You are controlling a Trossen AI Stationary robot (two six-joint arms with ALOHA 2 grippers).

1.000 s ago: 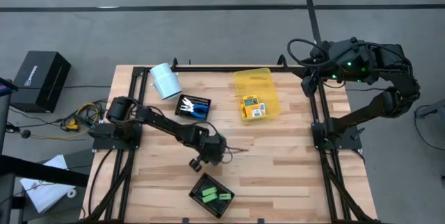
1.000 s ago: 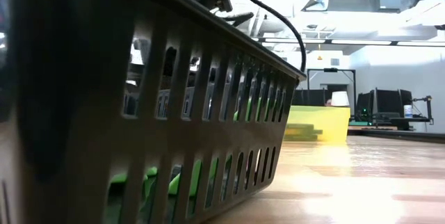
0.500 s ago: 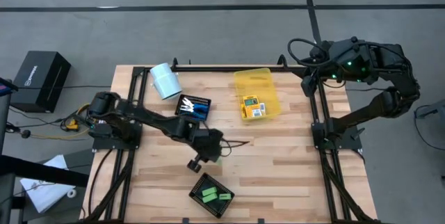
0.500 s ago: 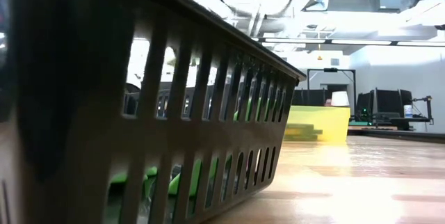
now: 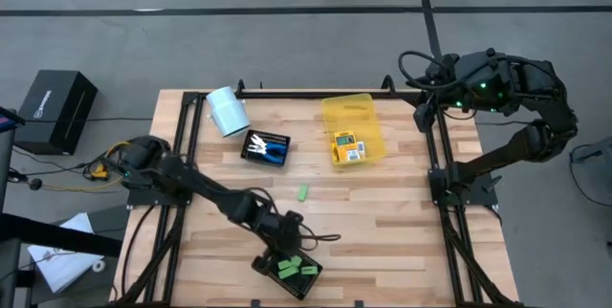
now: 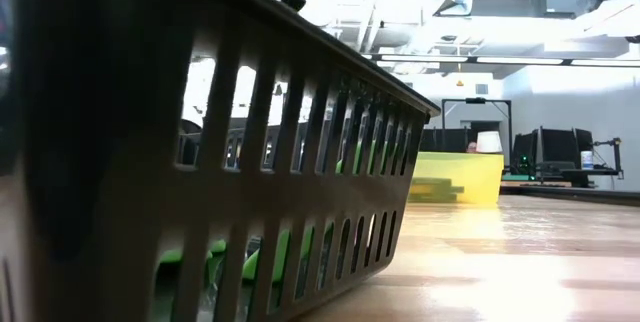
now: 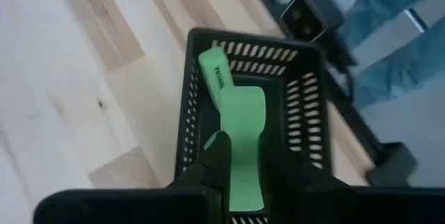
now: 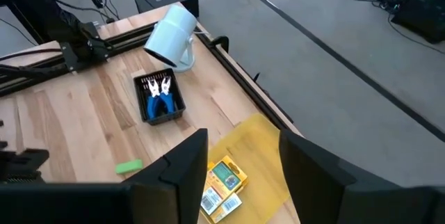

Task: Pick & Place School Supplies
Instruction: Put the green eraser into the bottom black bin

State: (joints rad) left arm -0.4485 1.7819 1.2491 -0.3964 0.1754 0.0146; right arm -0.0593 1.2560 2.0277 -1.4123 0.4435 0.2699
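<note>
My left gripper, lower centre, pinches one light-green piece over the black tray. My right gripper, upper right, gapes empty. Loose green piece mid-table.

Light-green pieces in black slotted tray. Blue-handled tools in second black tray. Yellow-orange packs, green-white labels, in translucent yellow bin.
</note>
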